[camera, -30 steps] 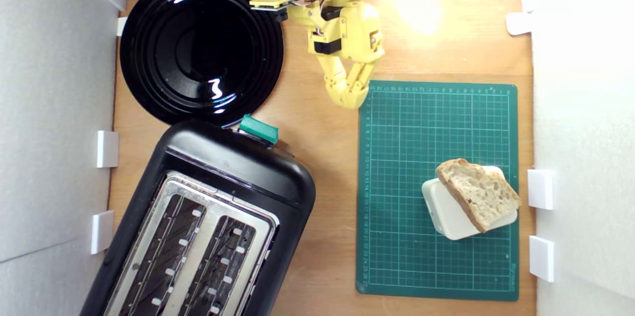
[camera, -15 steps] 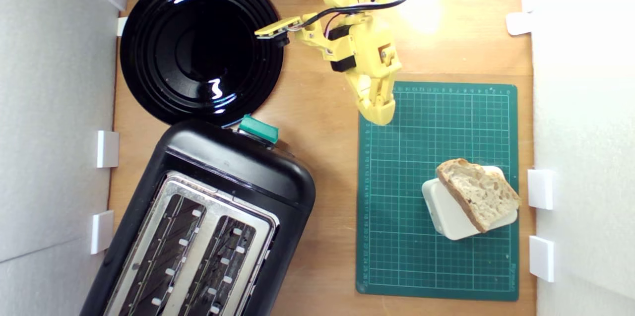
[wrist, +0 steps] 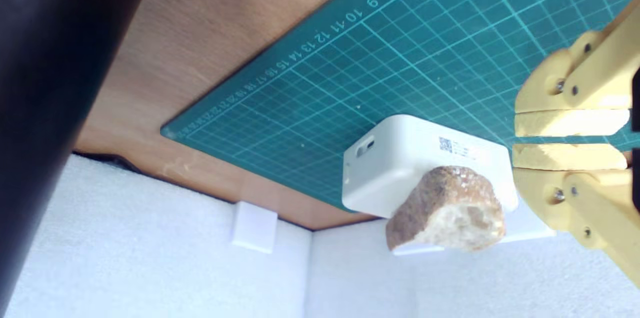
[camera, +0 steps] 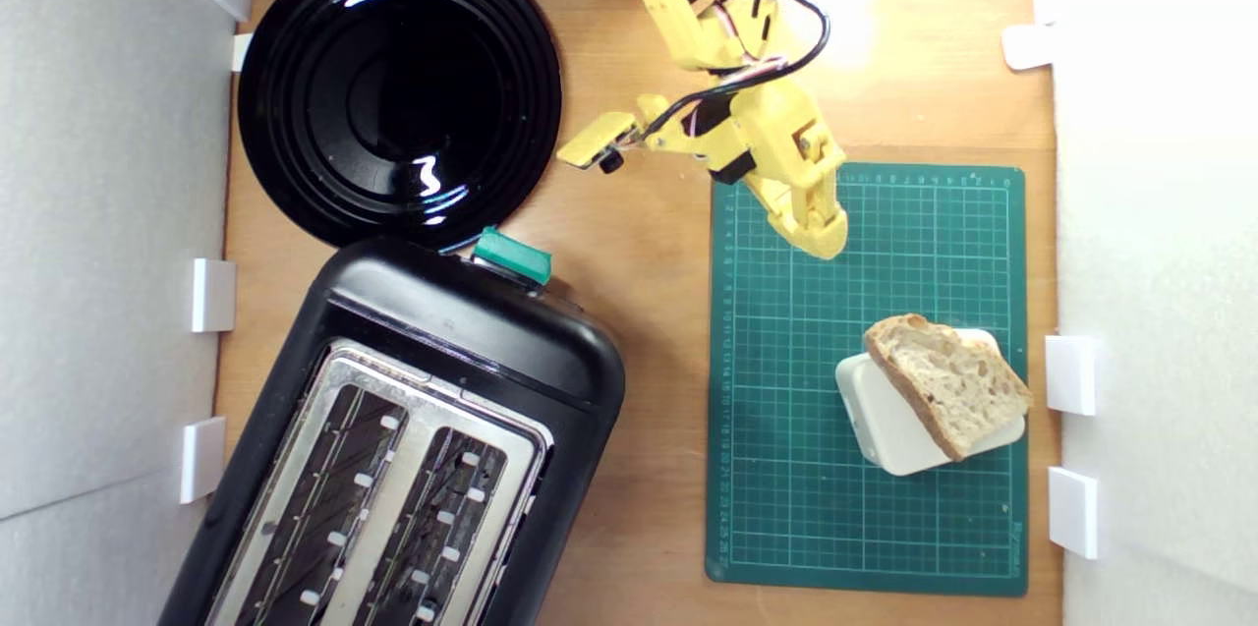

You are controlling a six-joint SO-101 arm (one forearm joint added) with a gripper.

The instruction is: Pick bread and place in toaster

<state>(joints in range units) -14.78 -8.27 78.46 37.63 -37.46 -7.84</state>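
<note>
The bread, a beige holey slice with a brown crust, lies tilted on a cream-white box at the exterior view's right. In the wrist view the bread shows its crust end, sticking out past the box. My yellow gripper hangs above the far part of the green mat, well short of the bread, its jaws slightly apart and nothing held. In the wrist view the gripper shows only a thin slit between its fingers. The black toaster, two slots open upward and with a green lever knob, stands at the near left.
A glossy black plate lies at the far left, beyond the toaster. The green cutting mat covers the right of the wooden table. White foam walls with small white clips close both sides. A dark blurred mass fills one side of the wrist view.
The arm has swung from beside the plate toward the exterior view's right and nearer the bread, so the gripper is now over the mat. Bread, box and toaster have not moved.
</note>
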